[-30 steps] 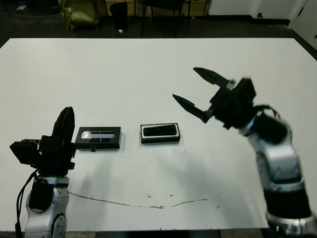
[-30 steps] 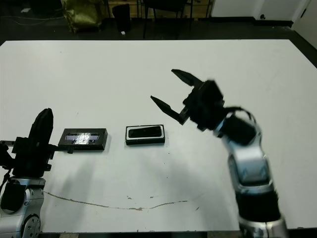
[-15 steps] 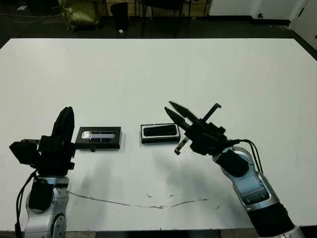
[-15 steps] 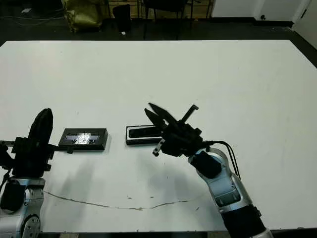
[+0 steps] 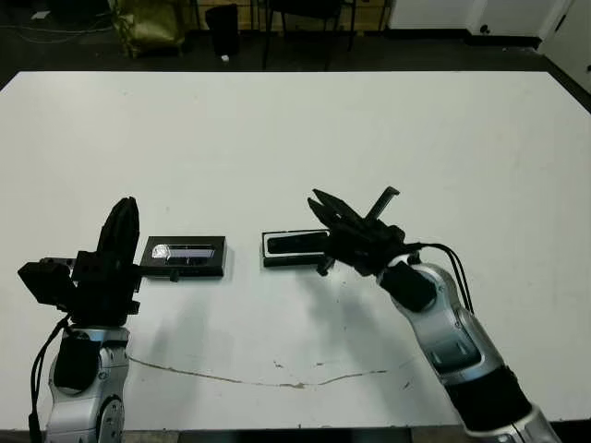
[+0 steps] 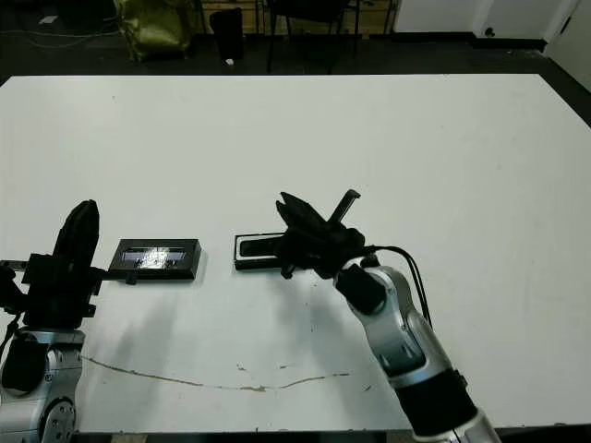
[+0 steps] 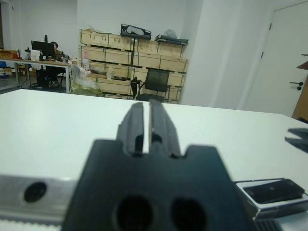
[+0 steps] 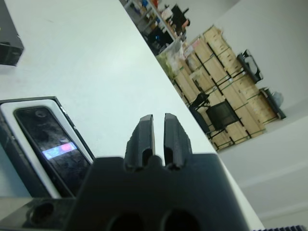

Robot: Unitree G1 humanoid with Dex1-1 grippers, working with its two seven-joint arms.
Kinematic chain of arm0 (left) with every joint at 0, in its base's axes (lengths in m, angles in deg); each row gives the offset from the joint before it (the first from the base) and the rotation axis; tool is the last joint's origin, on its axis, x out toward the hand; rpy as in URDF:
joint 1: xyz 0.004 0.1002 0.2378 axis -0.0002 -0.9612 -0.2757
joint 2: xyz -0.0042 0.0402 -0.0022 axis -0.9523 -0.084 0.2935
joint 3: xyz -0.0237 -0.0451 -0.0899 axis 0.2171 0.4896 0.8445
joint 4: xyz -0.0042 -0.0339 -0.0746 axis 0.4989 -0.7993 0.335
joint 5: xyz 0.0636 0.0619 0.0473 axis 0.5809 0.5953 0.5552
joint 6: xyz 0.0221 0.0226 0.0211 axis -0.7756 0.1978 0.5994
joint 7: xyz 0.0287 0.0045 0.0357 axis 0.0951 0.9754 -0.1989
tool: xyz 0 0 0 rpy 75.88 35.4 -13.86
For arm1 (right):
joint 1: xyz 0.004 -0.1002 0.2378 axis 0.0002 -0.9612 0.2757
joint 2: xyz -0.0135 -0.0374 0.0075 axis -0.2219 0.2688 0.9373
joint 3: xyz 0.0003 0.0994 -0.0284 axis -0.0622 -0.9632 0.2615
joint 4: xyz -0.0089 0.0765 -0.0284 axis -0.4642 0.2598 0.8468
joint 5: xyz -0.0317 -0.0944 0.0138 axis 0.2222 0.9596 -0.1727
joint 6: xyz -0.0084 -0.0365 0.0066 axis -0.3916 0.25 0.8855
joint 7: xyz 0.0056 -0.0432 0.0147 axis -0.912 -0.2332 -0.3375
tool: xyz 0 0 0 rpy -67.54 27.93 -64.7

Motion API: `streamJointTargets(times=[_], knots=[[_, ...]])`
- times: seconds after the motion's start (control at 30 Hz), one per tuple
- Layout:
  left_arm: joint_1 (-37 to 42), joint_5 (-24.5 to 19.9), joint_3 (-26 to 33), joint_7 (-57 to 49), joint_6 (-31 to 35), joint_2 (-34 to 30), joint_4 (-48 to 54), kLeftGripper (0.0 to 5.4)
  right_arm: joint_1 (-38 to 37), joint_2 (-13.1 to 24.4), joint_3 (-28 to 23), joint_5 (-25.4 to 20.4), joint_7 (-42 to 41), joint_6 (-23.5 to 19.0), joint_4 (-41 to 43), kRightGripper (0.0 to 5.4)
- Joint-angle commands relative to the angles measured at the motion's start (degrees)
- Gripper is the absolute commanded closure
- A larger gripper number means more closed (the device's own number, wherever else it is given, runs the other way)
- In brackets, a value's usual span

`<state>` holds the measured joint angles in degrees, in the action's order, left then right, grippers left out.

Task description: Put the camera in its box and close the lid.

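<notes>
The box, a shallow black tray with a white lining, lies mid-table. The black camera lies flat inside it, and the right wrist view shows a bluish glint on the camera. The lid, a flat black panel with a silver round mark, lies apart to the box's left. My right gripper is shut and hovers low over the box's right end; contact cannot be told. Its wrist covers that end. My left gripper is shut, points upward and stands just left of the lid.
A thin dark scuff line crosses the table near its front edge. A dark floor with chairs and an olive bag lies beyond the far edge. Stacked wooden crates line the room's back wall.
My right gripper has shut, dropped from high on the right, and swung left to the box's right end. The left arm, lid and box have not moved.
</notes>
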<state>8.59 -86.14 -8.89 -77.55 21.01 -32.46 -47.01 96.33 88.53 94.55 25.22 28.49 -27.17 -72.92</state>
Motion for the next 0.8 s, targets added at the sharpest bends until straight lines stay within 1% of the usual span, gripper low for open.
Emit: streamJointTargets(times=[0.03,0.13,0.23,0.27,0.37,0.5,0.63,0.7,0.8], knots=[[-0.73,0.97,-0.21,-0.32,0.67,-0.3,-0.4,5.4,0.97,0.21,0.55,-0.14,-1.29,-3.39,-1.43,5.38],[-0.78,0.81,-0.22,-0.25,0.68,-0.18,-0.36,5.4,1.67,0.35,1.25,0.13,-2.58,-6.38,-1.58,5.38],[-0.74,-0.02,-0.17,0.15,0.77,-0.11,-0.48,5.4,2.09,0.59,2.09,0.2,-3.35,-7.92,-2.07,5.38],[-0.71,-0.29,-0.14,0.32,0.71,-0.09,-0.6,5.4,1.99,0.58,2.11,-0.47,-3.5,-7.85,-2.44,5.38],[-0.68,-0.66,-0.09,0.47,0.87,-0.14,-0.72,5.4,1.58,-0.16,1.54,-3.64,-5.62,-10.47,-2.43,5.38],[-0.58,-0.35,-0.04,0.58,-0.04,-0.16,-1.32,5.4,1.02,-0.45,1.33,-7.08,-7.34,-12.73,-2.36,5.38],[-0.96,-0.23,-0.23,-0.5,1.96,-0.02,0.07,5.4,-0.07,-0.69,0.85,-11.01,-8.33,-14.0,-2.46,5.38],[-0.95,0.1,-0.3,-0.36,1.54,-0.12,0.01,5.4,-0.63,-0.73,0.73,-12.54,-8.42,-14.61,-2.29,5.38],[-0.93,-0.54,-0.31,-0.11,1.67,-0.02,-0.08,5.4,-1.48,-0.82,0.51,-14.69,-8.4,-15.55,-1.89,5.38]])
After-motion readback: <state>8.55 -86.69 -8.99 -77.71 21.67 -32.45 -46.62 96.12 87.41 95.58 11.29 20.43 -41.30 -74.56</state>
